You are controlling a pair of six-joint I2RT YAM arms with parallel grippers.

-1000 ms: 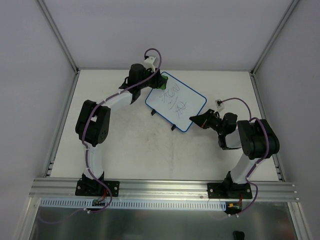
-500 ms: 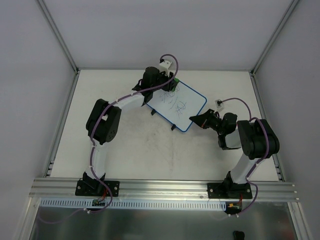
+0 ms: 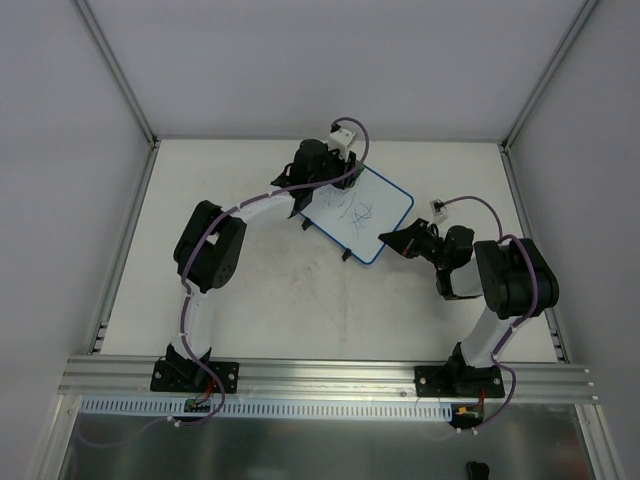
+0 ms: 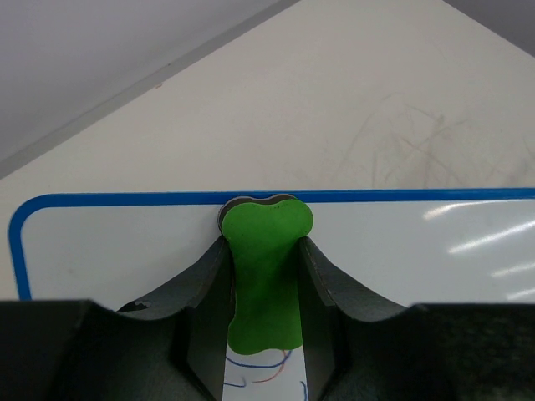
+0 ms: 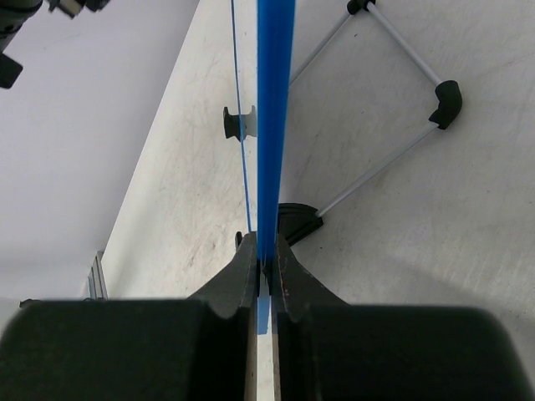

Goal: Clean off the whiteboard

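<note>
The whiteboard (image 3: 362, 215), white with a thin blue rim and black feet, stands tilted at the table's back middle, with blue and red scribbles near its centre. My left gripper (image 3: 340, 178) is shut on the green bone-shaped eraser (image 4: 263, 280) and presses it on the board's far edge (image 4: 125, 200); pen marks show just below the eraser. My right gripper (image 3: 388, 240) is shut on the board's near right blue rim (image 5: 270, 125), seen edge-on in the right wrist view.
The board's wire stand with black feet (image 5: 447, 100) rests on the scuffed white table. Grey walls enclose the back and both sides. An aluminium rail (image 3: 320, 375) runs along the near edge behind the arm bases.
My left gripper has moved right along the board's far edge with the eraser. Some scribbles on the board's upper part remain. The right gripper has stayed put.
</note>
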